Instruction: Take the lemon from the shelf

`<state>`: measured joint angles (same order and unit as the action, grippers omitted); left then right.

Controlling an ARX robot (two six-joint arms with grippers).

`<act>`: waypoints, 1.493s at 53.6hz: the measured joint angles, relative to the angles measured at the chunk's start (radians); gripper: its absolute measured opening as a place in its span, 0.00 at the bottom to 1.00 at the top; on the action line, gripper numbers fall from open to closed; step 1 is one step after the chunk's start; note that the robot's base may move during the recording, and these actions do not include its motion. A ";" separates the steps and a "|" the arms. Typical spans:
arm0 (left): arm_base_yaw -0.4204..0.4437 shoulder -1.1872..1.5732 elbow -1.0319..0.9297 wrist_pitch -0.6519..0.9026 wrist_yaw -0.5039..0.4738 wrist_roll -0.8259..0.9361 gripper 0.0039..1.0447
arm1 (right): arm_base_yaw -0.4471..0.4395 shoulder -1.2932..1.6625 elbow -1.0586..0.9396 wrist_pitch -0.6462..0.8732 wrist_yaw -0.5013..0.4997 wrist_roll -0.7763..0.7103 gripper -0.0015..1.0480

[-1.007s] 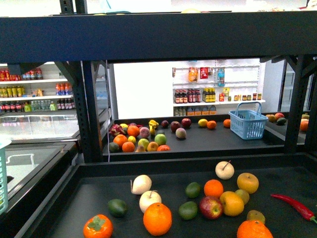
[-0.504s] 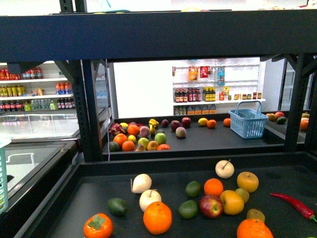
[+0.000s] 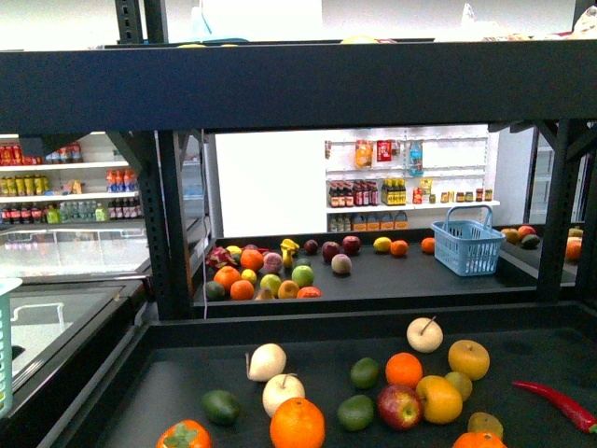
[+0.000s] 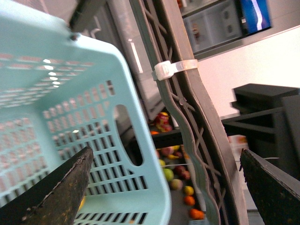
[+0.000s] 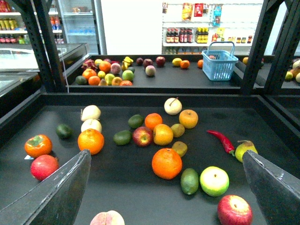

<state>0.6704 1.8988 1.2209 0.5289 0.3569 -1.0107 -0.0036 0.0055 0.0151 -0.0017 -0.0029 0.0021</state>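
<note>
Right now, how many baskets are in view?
2: a blue basket on the rear tray, right side; a pale teal basket at the front view's left edge. None visibly hidden.

Fruit is lying loose on the near shelf (image 3: 280,345) tray. A chilli (image 3: 560,403) is lying at its right, a basket (image 3: 468,245) sitting on the tray behind.

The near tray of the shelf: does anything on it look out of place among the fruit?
Yes: a red chili pepper lies among the fruit on the shelf, right of the red apple.
</note>
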 joint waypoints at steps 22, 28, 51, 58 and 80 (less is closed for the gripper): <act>-0.031 -0.702 -0.346 -0.410 0.003 0.683 0.91 | 0.000 0.000 0.000 0.000 0.000 0.000 0.93; -0.163 -1.003 -0.571 -0.333 0.090 0.894 0.69 | 0.000 0.000 0.000 0.000 -0.001 0.000 0.93; -0.667 -1.747 -1.033 -0.574 -0.357 0.999 0.02 | 0.000 0.000 0.000 0.000 0.000 0.000 0.93; -0.668 -1.779 -1.076 -0.560 -0.357 0.999 0.02 | 0.000 0.000 0.000 0.000 0.000 0.000 0.93; -0.668 -1.843 -1.159 -0.542 -0.357 1.000 0.02 | 0.000 0.000 0.000 0.000 0.000 0.000 0.93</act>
<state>0.0029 0.0563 0.0616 -0.0128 -0.0002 -0.0109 -0.0036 0.0051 0.0151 -0.0017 -0.0029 0.0021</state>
